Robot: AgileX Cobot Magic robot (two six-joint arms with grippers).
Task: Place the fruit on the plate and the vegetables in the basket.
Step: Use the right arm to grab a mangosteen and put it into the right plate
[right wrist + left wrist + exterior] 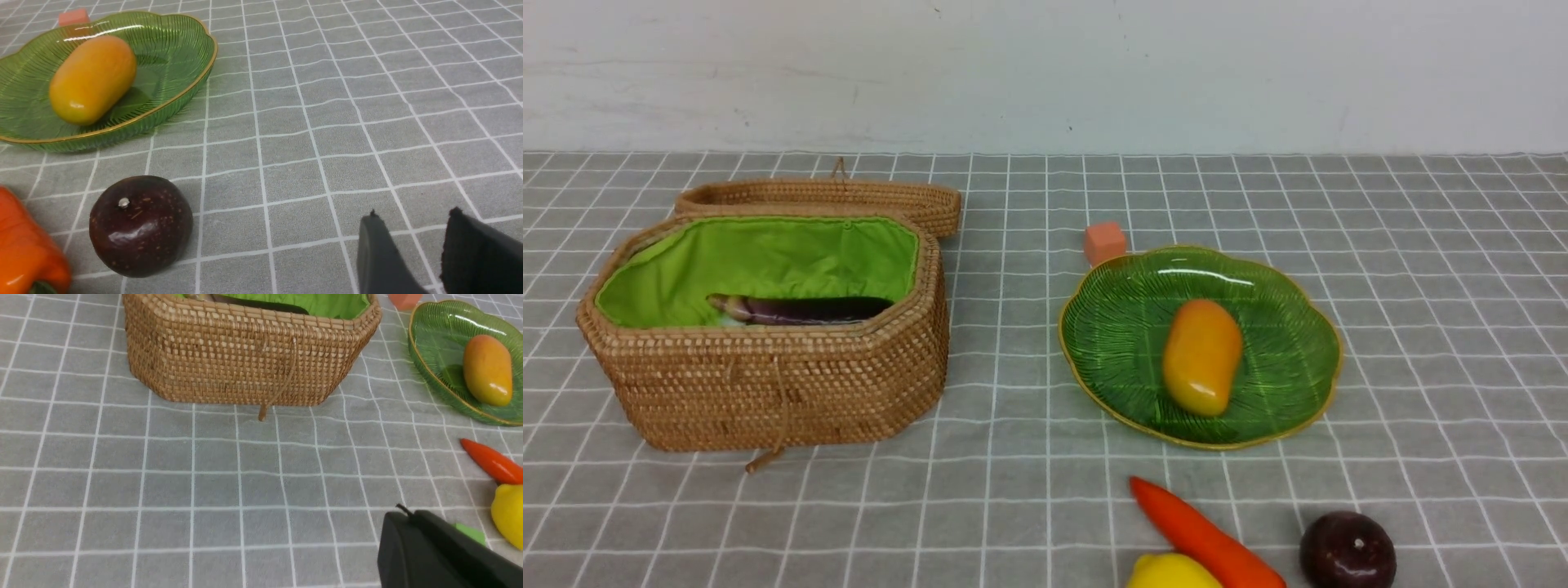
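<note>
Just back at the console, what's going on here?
Sorting is partway. The mango lies on the plate and the eggplant is in the basket. The carrot, lemon and maroon fruit lie on the cloth. The left end effector is shut and the right end effector open; neither holds anything.

The wicker basket (pixel 249 363) stands on the grey checked cloth (pixel 204 486), its cord (pixel 282 384) dangling down the near wall. Beside it a mango (pixel 487 370) lies in the green leaf plate (pixel 433 339). Nearer lie a carrot (pixel 492 462) and a lemon (pixel 508 514), by the closed left gripper (pixel 402 516).
</note>
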